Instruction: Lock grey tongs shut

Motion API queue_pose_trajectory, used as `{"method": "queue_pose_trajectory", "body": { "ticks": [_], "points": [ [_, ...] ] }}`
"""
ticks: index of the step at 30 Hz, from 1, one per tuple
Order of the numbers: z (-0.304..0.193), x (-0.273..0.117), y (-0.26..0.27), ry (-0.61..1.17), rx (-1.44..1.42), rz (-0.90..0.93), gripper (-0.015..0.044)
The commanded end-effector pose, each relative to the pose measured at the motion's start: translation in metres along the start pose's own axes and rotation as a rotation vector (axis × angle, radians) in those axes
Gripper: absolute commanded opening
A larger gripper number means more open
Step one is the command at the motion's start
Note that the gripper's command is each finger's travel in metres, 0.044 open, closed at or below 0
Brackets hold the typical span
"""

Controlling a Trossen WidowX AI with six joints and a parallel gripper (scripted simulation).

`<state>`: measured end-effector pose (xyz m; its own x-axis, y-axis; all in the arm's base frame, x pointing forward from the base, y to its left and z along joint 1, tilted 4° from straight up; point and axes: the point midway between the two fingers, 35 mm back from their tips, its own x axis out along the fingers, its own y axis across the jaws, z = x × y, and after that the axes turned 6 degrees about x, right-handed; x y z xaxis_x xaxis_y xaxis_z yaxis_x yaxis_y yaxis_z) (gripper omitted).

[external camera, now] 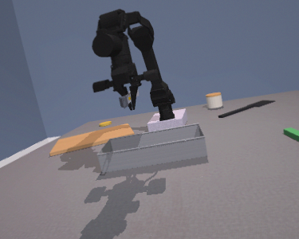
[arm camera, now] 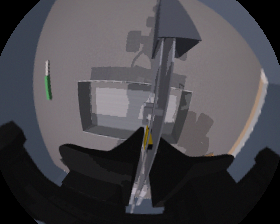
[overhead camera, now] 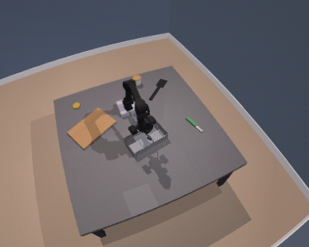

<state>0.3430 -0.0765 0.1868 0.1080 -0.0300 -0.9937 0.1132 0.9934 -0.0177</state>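
Note:
My gripper point(external camera: 129, 104) point(arm camera: 144, 131) is shut on the grey tongs point(external camera: 123, 101) point(arm camera: 164, 75) and holds them above the roasting tin point(external camera: 157, 159) point(arm camera: 84, 107). Their two arms are pressed nearly together between the fingers, with a yellow mark at the grip. The wide wedge-shaped hinge end is at the top of the wrist view and the tips at the bottom. The tongs look about level; whether they are locked cannot be seen. In the top view the arm mostly hides them. The wooden board point(overhead camera: 91, 128) point(external camera: 87, 140) lies apart from the tin, with nothing on it.
A pale pink block point(overhead camera: 122, 108) point(external camera: 177, 118) is at the arm's base. A jar with an orange lid point(overhead camera: 137, 81) point(external camera: 214, 101) and a black spatula point(overhead camera: 157, 90) point(external camera: 249, 107) lie beyond. A green-handled knife point(overhead camera: 192, 122) point(external camera: 296, 135) point(arm camera: 48, 87) and a yellow disc point(overhead camera: 76, 105) point(external camera: 105, 123) lie on opposite sides.

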Motion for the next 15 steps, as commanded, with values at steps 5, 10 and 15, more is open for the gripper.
{"method": "queue_pose_trajectory", "body": {
  "ticks": [5,10,15],
  "points": [
    [-0.002,0.0,-0.014,0.0,-0.059,-0.002,-0.015],
    [-0.008,0.0,-0.039,0.002,-0.158,-0.005,-0.015],
    [-0.015,0.0,-0.063,0.004,-0.253,-0.007,-0.015]
  ]
}}
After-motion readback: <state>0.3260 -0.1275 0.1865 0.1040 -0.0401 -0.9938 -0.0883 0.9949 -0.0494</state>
